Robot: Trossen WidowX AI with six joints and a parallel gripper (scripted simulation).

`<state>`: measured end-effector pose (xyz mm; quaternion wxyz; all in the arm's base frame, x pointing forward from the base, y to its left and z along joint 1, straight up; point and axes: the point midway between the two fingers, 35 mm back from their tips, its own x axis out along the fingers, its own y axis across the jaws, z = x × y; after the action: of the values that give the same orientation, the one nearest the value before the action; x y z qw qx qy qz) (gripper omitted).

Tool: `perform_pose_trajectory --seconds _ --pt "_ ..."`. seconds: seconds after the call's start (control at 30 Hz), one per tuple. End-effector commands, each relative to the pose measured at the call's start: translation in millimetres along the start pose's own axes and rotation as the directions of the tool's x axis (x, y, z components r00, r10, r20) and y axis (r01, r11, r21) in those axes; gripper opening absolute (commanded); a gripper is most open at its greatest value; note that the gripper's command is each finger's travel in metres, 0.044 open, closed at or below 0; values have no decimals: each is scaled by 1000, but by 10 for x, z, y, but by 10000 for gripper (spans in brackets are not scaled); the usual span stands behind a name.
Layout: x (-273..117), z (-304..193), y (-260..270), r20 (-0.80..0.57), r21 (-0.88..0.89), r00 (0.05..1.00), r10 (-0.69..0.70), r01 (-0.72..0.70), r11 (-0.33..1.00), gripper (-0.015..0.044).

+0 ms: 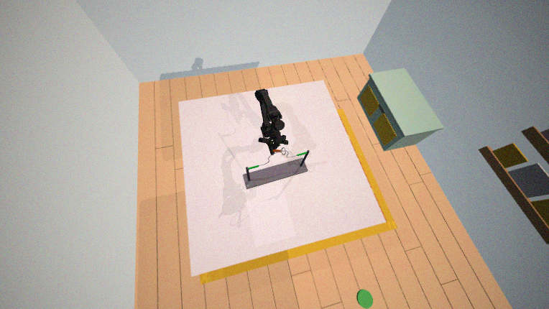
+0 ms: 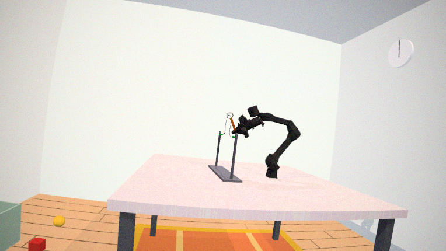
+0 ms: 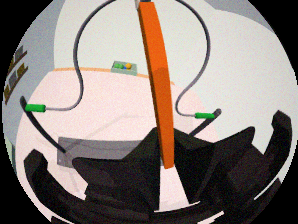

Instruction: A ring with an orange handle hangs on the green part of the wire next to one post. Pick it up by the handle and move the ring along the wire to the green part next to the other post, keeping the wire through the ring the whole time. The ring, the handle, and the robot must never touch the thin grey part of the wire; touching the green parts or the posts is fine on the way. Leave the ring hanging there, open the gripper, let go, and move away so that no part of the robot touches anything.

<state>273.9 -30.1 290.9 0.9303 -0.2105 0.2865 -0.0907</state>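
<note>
My gripper (image 1: 273, 152) (image 2: 234, 131) (image 3: 161, 129) is shut on the lower end of the orange handle (image 1: 276, 150) (image 2: 233, 124) (image 3: 159, 75). The handle slants up to the ring (image 2: 229, 112), which is around the thin grey wire (image 3: 77, 55) near its highest part. The frames do not show the gap between ring and wire clearly; the ring is mostly out of the wrist view. One green part (image 1: 302, 154) (image 3: 35, 107) is by the right post in the top view, the other green part (image 1: 253, 167) (image 3: 204, 115) by the left post.
The two posts (image 1: 248, 174) (image 1: 304, 158) stand on a dark base (image 1: 274, 174) (image 2: 223, 173) on the pale table (image 1: 330, 203) (image 2: 174, 190). The grey wire curves down on both sides of the handle in the wrist view. A green cabinet (image 1: 411, 103) stands beyond the table.
</note>
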Motion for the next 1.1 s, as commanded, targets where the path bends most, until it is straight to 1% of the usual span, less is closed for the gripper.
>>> perform_pose_trajectory --seconds 0.0,0.5,1.07 --pt "3 -15 -31 8 -58 999 -49 49 997 -150" --pt "5 -3 -123 59 -240 981 -186 195 951 -150" --pt "-8 29 -218 141 -418 938 -317 346 840 -150"
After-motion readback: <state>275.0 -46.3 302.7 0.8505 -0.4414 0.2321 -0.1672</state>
